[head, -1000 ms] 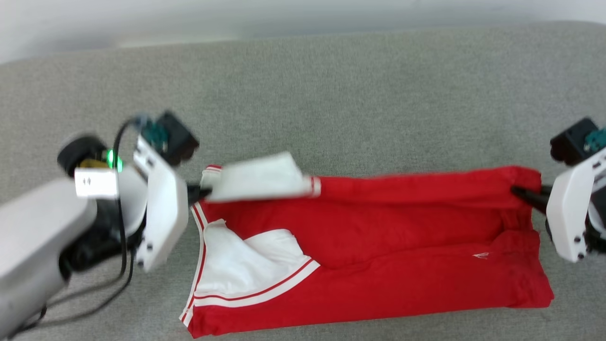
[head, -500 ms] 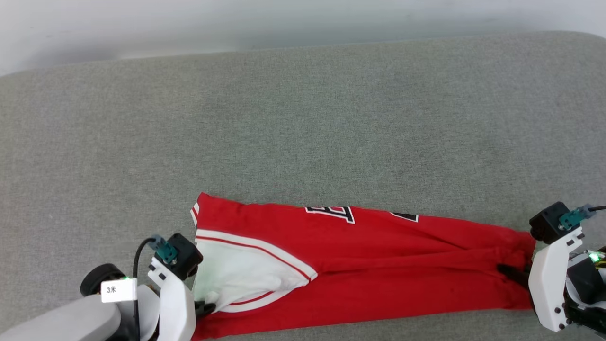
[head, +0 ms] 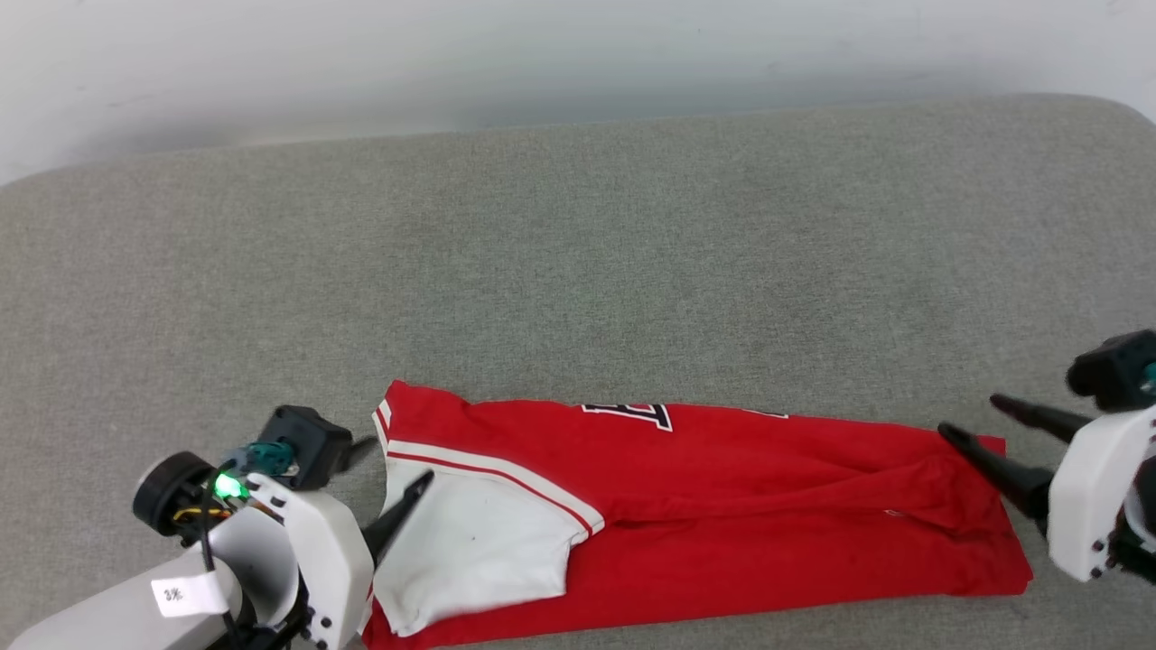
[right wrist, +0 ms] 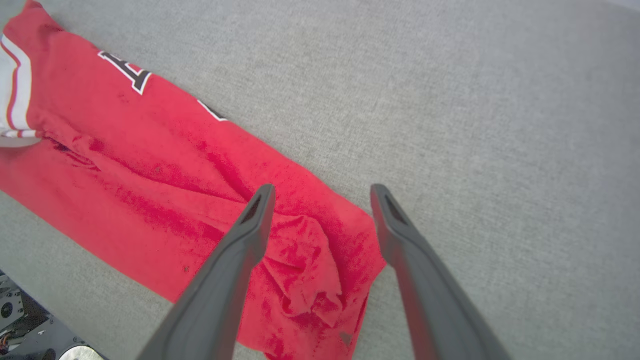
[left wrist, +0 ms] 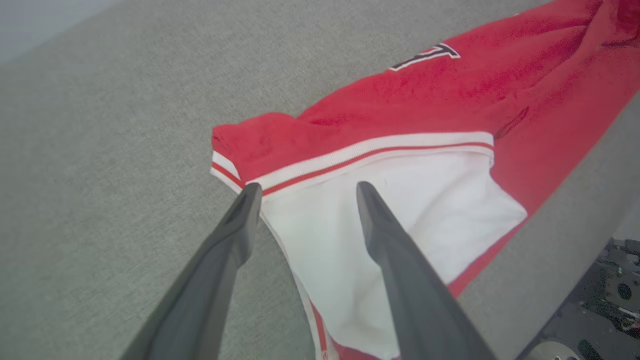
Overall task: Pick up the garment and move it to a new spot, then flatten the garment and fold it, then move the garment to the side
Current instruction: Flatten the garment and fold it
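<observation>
The garment [head: 722,506] lies on the grey cushion as a long red band folded lengthwise, close to the front edge. Its white sleeve [head: 479,542] with striped trim lies on top at the left end, and the tops of the black numerals [head: 632,413] peek out along the far edge. My left gripper [head: 390,465] is open just above the sleeve's left corner, and in the left wrist view the left gripper [left wrist: 307,187] straddles the sleeve [left wrist: 390,200] without holding it. My right gripper [head: 968,415] is open at the garment's right end; its wrist view shows the right gripper [right wrist: 322,189] over the crumpled hem [right wrist: 300,270].
The grey cushion [head: 578,271] stretches wide behind the garment up to a pale wall [head: 578,54]. Its front edge runs right beside the garment, and parts of the robot base [left wrist: 610,295] show below it.
Both grippers carried the garment's far edge over to the front, folding it in half. They have since opened, let go and moved a little sideways. The head view also shifted.
</observation>
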You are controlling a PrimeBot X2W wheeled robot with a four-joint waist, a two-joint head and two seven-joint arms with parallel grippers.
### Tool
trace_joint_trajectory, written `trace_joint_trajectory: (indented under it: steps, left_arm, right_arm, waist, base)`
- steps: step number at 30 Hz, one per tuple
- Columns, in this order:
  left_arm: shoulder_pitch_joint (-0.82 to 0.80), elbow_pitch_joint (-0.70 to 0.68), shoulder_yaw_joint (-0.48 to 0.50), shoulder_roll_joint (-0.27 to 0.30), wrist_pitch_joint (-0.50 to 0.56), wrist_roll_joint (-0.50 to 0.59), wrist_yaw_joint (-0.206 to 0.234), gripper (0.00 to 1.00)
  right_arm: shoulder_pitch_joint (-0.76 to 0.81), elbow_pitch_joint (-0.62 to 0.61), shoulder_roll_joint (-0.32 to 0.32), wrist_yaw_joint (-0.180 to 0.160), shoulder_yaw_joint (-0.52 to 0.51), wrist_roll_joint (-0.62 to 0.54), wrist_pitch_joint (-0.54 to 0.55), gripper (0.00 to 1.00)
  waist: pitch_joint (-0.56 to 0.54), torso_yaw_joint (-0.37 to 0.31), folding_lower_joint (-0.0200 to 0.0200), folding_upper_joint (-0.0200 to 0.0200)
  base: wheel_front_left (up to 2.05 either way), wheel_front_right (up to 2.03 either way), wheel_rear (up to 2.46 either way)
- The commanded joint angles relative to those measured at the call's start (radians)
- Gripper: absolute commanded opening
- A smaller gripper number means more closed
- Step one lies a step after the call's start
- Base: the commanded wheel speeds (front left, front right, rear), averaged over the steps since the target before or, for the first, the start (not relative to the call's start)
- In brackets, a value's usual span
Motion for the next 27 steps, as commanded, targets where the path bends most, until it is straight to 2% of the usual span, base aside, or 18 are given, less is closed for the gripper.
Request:
trace_joint_trajectory:
  steps: [1,6,8,12,15,19,21,27]
  left_arm:
    - [0.017,0.003,0.016,-0.006,-0.042,0.019,0.028,1.0]
    - [0.057,0.033,0.091,-0.035,-0.245,0.068,0.174,1.0]
    - [0.078,0.044,0.124,-0.056,-0.293,0.074,0.221,1.0]
    - [0.132,0.065,0.215,-0.099,-0.325,0.119,0.303,1.0]
    - [0.185,0.048,0.32,-0.155,-0.328,0.216,0.351,1.0]
    - [0.284,0.031,0.468,-0.226,-0.328,0.343,0.375,1.0]
    - [0.307,0.028,0.5,-0.245,-0.328,0.369,0.372,1.0]
    - [0.422,0.014,0.677,-0.36,-0.328,0.535,0.348,1.0]
  right_arm:
    - [0.018,-0.016,-0.01,-0.001,-0.028,0.01,-0.017,1.0]
    - [0.065,-0.034,-0.028,-0.001,-0.178,0.033,-0.055,1.0]
    - [0.088,-0.014,-0.026,-0.001,-0.234,0.06,-0.044,1.0]
    - [0.136,0.04,-0.016,-0.001,-0.313,0.108,-0.005,1.0]
    - [0.18,0.074,0.005,-0.001,-0.335,0.154,0.046,1.0]
    - [0.215,0.095,0.048,-0.001,-0.347,0.214,0.101,1.0]
    - [0.221,0.099,0.059,-0.001,-0.347,0.224,0.109,1.0]
    - [0.242,0.135,0.136,-0.001,-0.327,0.275,0.159,1.0]
  waist:
    - [-0.005,-0.002,0.0001,-0.0001]
    - [-0.009,-0.005,0.0001,-0.0001]
    - [-0.007,-0.006,0.0001,-0.0001]
    - [0.001,-0.001,0.0001,-0.0001]
    - [0.01,0.006,0.0001,-0.0001]
    - [0.023,0.014,0.0001,-0.0001]
    - [0.027,0.016,0.0001,-0.0001]
    - [0.047,0.035,0.0001,-0.0001]
  base:
    - [0.0,0.0,0.0]
    - [0.0,0.0,0.0]
    - [0.0,0.0,0.0]
    - [0.0,0.0,0.0]
    - [0.0,0.0,0.0]
    - [0.0,0.0,0.0]
    - [0.0,0.0,0.0]
    - [0.0,0.0,0.0]
